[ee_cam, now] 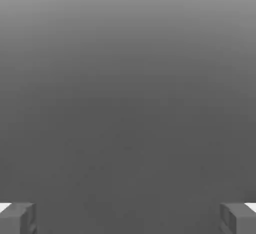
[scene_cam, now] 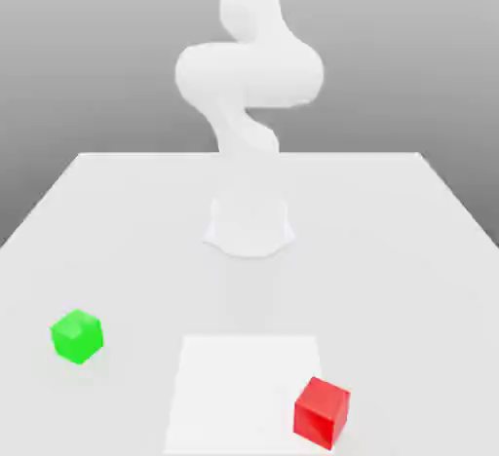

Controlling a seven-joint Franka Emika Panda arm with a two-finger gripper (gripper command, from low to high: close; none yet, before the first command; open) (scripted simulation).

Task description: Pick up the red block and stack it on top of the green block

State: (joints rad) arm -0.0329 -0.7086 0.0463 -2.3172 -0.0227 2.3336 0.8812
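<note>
The claw (ee_cam: 128,218) stands with its two fingertips (ee_cam: 17,218) spread wide apart, one at each edge of the hand view, and nothing lies between them; beyond them there is only a plain grey field. The claw itself cannot be made out in the exterior view, so the blocks' offsets from it cannot be fixed; there the white arm (scene_cam: 249,74) rises over its round base (scene_cam: 249,225) at the middle of the table (scene_cam: 409,240). The red block (scene_cam: 322,411) rests on the table toward the exterior view's right, at the corner of a paler square patch (scene_cam: 244,386), and the green block (scene_cam: 77,336) sits well apart from it toward the exterior view's left; neither is touched. The step in hand is judged to be the approach to the red block: it is done well by centring the spread fingers over the cube, squaring them to two opposite faces, and descending straight before closing. Count: one claw, two fingers, one red block, one green block, one table.
</note>
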